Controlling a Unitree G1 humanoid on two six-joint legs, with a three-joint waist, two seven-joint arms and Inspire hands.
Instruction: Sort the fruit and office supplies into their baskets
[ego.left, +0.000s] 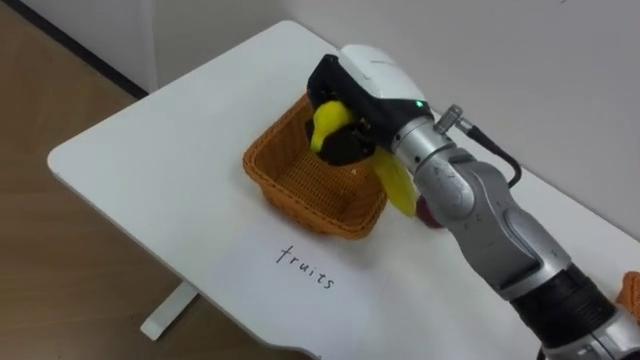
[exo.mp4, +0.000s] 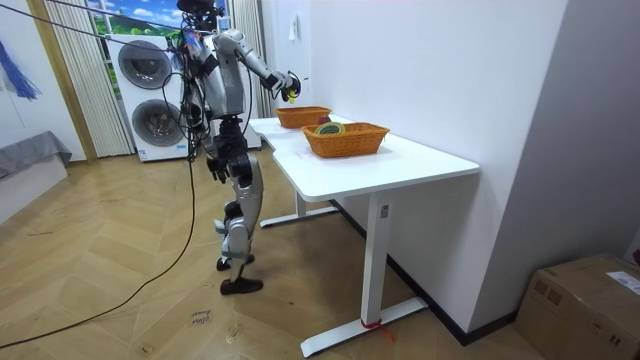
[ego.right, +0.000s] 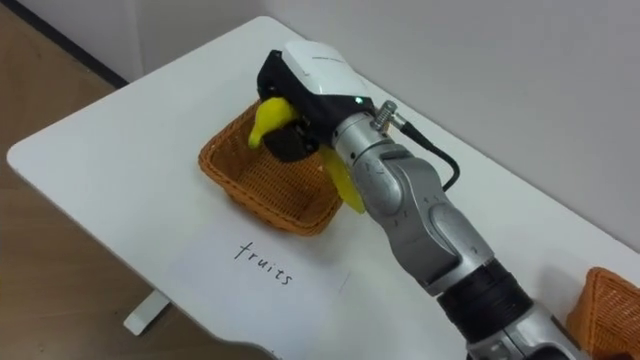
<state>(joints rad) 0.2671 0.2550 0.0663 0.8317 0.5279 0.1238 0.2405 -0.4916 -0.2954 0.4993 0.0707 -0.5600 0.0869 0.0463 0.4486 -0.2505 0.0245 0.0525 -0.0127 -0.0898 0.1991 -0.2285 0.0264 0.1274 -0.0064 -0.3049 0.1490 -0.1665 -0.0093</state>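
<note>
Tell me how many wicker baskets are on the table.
2. One basket sits under the right hand and its banana, by the fruits label; the other basket stands further along the table, to the robot's right.

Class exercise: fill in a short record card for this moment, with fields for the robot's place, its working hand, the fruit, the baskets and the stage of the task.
Robot's place: standing at the far end of the white table, as the room view shows
Right hand: shut on a banana
Banana: yellow, held in the air over the fruit basket
Fruit basket: woven, brown, on the table behind a handwritten paper label
Second basket: nearer along the table; contents too small to name
Stage: banana not yet released
</note>
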